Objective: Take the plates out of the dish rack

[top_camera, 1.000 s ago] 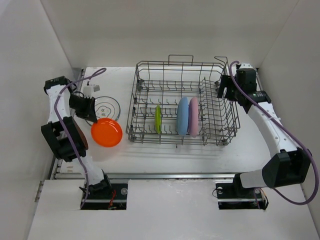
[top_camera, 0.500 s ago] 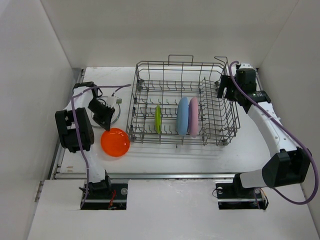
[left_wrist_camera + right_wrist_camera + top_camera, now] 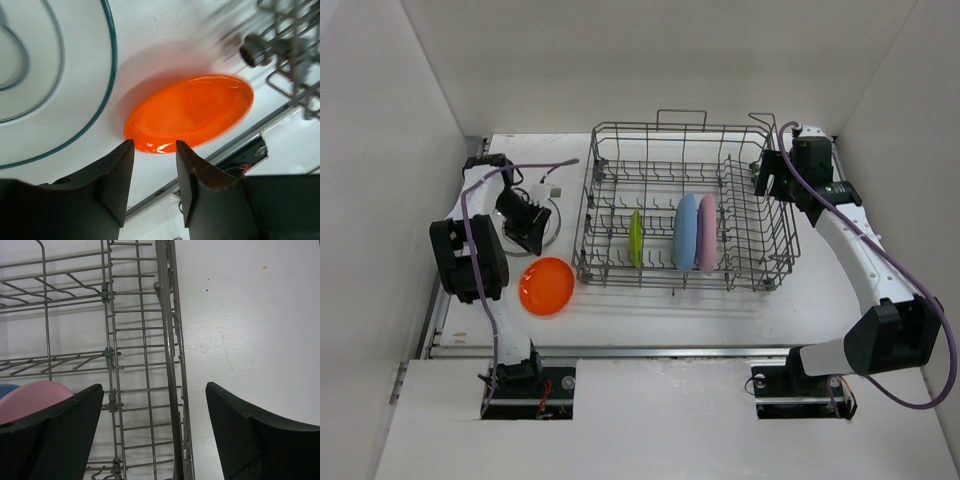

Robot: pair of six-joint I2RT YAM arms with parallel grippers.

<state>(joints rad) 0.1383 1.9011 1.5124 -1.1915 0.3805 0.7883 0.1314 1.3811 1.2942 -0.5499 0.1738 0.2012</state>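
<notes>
The grey wire dish rack stands mid-table and holds a lime-green plate, a light-blue plate and a pink plate upright. An orange plate is tilted above the table left of the rack. A white patterned plate lies behind it. My left gripper is open and empty above the white plate's near edge. In the left wrist view the orange plate lies just past my left gripper. My right gripper is open wide over the rack's right wall, with the pink plate at the lower left of that view.
White walls close in the table on the left, back and right. A metal rail runs along the table's near edge. A corner of the rack shows at the upper right of the left wrist view.
The left arm swung toward the rack with the orange plate. The plate now tilts above the table, apart from the fingers. The right arm has not moved.
</notes>
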